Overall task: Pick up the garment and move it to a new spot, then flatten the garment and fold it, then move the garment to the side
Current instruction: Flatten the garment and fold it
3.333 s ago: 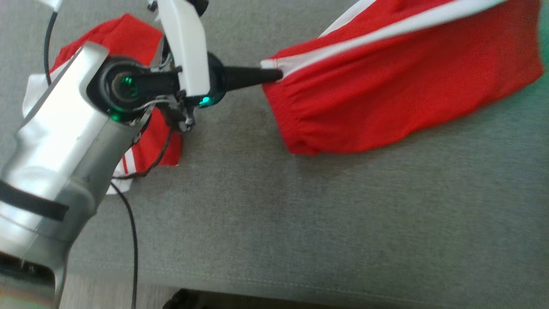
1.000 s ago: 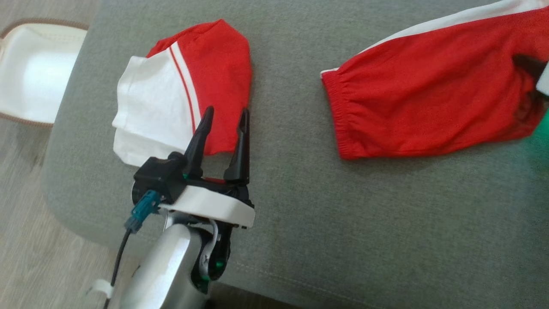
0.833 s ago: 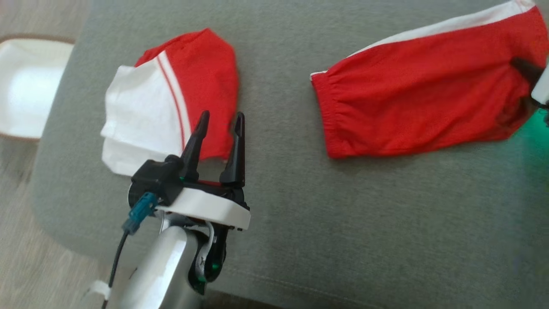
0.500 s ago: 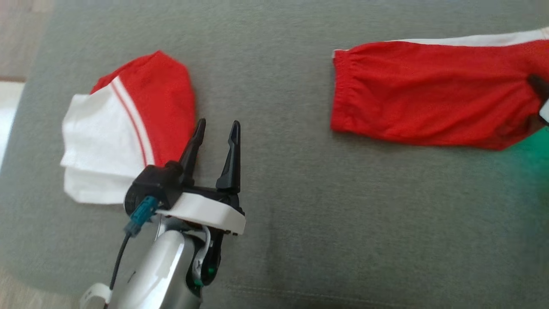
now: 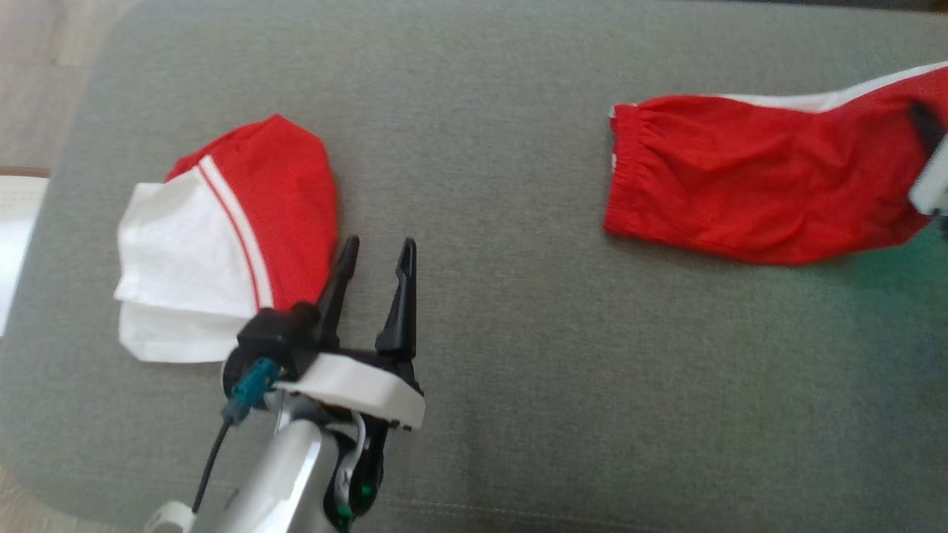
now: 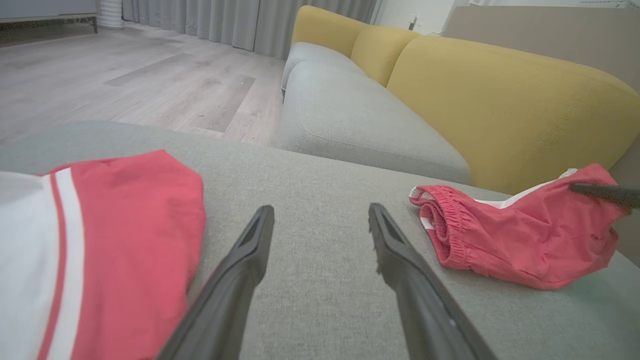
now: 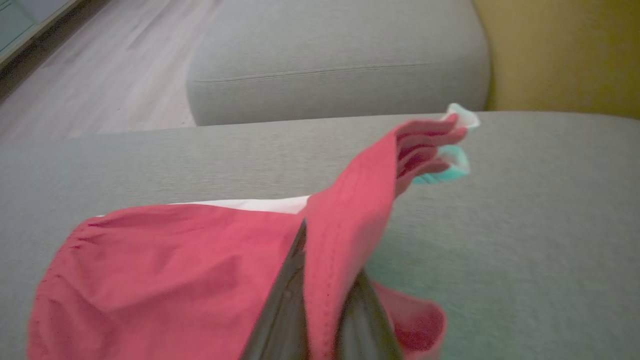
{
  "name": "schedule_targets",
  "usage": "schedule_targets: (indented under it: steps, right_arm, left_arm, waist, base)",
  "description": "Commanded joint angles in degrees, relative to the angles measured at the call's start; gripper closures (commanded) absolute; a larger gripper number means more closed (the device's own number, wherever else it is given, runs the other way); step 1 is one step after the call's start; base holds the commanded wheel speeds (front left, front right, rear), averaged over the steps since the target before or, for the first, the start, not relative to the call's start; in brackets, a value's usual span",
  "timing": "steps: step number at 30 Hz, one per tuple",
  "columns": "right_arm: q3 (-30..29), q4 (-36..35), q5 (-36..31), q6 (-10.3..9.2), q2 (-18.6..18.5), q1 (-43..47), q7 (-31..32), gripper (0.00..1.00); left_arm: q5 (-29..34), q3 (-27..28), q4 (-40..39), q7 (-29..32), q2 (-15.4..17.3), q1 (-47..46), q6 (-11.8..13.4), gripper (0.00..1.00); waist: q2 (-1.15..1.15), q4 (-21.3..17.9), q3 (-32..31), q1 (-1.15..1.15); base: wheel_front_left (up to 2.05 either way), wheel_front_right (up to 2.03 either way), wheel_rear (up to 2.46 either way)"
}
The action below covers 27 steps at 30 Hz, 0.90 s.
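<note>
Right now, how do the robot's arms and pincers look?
The left pincer has two long, black, tapering fingers on a black base with a white plate. A teal connector with a thin black cable sits beside it. Its forearm is silver, with a small green light. The right pincer shows a dark tip and a white edge.

Soft even daylight, faint shadows, right wrist view blurred, green glow

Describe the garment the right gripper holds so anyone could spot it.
On the grey cushion, look to the robot's right. The red garment with a gathered elastic hem is pinched by the right gripper; its folded neighbour shows a broad white panel.
</note>
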Motion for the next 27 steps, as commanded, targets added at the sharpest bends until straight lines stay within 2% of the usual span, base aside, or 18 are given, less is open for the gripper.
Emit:
schedule_targets:
  steps: [1, 11, 19, 20, 21, 22, 27]
  right_arm:
    - [1.8, -2.1, -1.5, 0.44, 0.9, -1.5, 0.0, 1.00]
    - [8.3, -1.7, -5.5, 0.44, 7.9, -1.6, 7.4, 1.00]
    - [10.9, 1.5, -7.5, 0.44, 12.4, -1.9, 9.1, 1.00]
    - [11.2, 1.7, -7.7, 0.44, 12.8, -2.0, 9.1, 0.89]
    - [11.3, 1.5, -7.7, 0.44, 13.3, -2.0, 8.7, 0.53]
    - [11.2, 1.1, -7.3, 0.44, 13.8, -1.9, 8.0, 0.00]
    - [9.4, -5.4, -2.9, 0.44, 15.0, 0.1, 3.6, 0.00]
  left_arm:
    - [-0.5, 1.2, -1.3, -0.4, 0.2, 0.0, -0.1, 0.00]
    - [-2.3, 0.7, -0.9, -0.4, 0.2, 1.5, 0.1, 0.00]
    - [-2.9, 0.9, -1.1, -0.4, 0.2, 1.3, 0.4, 0.00]
    - [-2.9, 1.1, -1.0, -0.4, 0.2, 1.2, 0.5, 0.00]
    - [-2.9, 1.2, -0.9, -0.4, 0.2, 1.2, 0.6, 0.00]
    - [-2.8, 1.3, -0.8, -0.4, 0.2, 1.2, 0.6, 0.00]
    - [-2.3, 1.4, -0.8, -0.4, 0.2, 1.1, 0.9, 0.00]
  waist:
    - [0.00, 1.5, -1.6, 0.00]
    - [0.00, 5.2, -3.9, 0.00]
    - [0.00, 6.0, -3.4, 0.00]
    - [0.00, 5.9, -3.3, 0.00]
    - [0.00, 5.7, -3.3, 0.00]
    - [0.00, 5.4, -3.3, 0.00]
    - [0.00, 3.5, -4.5, 0.00]
  base:
    - [0.00, 0.00, 0.00]
    - [0.00, 0.00, 0.00]
    - [0.00, 0.00, 0.00]
    - [0.00, 0.00, 0.00]
    - [0.00, 0.00, 0.00]
    - [0.00, 0.00, 0.00]
    - [0.00, 0.00, 0.00]
